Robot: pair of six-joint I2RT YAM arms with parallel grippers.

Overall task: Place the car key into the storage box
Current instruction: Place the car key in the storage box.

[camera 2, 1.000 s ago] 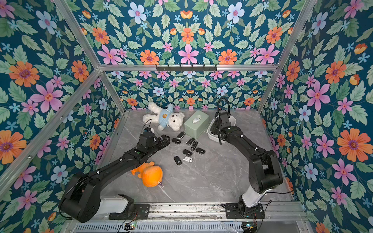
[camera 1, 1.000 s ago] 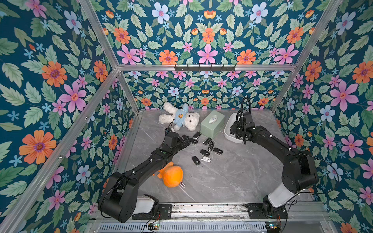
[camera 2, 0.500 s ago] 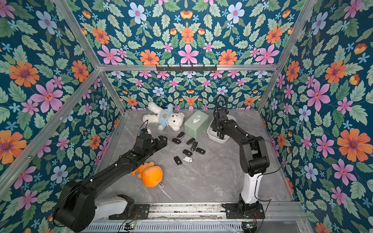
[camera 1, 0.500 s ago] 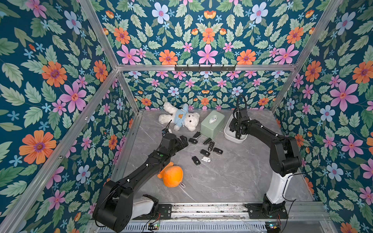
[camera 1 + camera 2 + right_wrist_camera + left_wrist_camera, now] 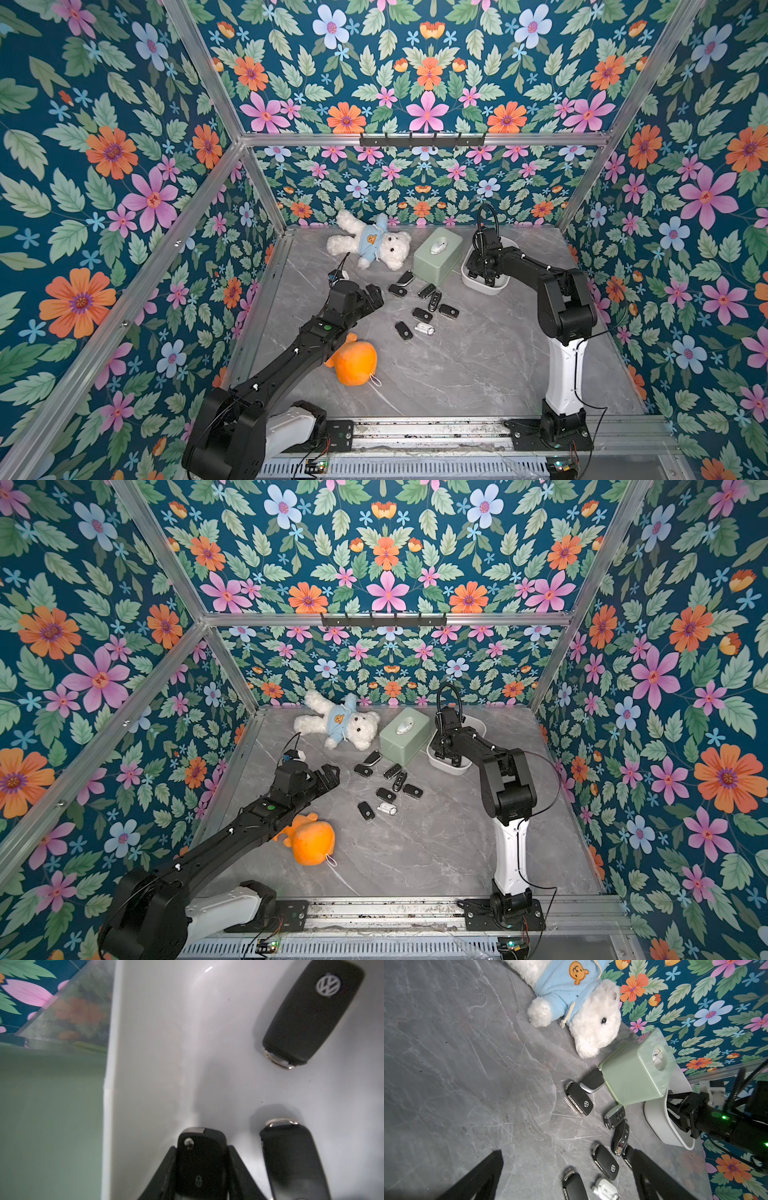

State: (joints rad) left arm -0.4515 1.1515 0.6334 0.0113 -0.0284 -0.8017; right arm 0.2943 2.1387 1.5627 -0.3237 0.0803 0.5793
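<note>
Right end effector (image 5: 445, 759) inside white storage box (image 5: 453, 769); left end effector (image 5: 331, 776), jaws spread, beside car keys (image 5: 385, 794) on worktop (image 5: 436, 845).

Markings: VW badges on three keys.
Boxed key (image 5: 311, 1012), upper right of frame, in storage box (image 5: 155, 1043); centre key (image 5: 579, 1100) and lower key (image 5: 605, 1162) on desk (image 5: 467, 1064).
</note>
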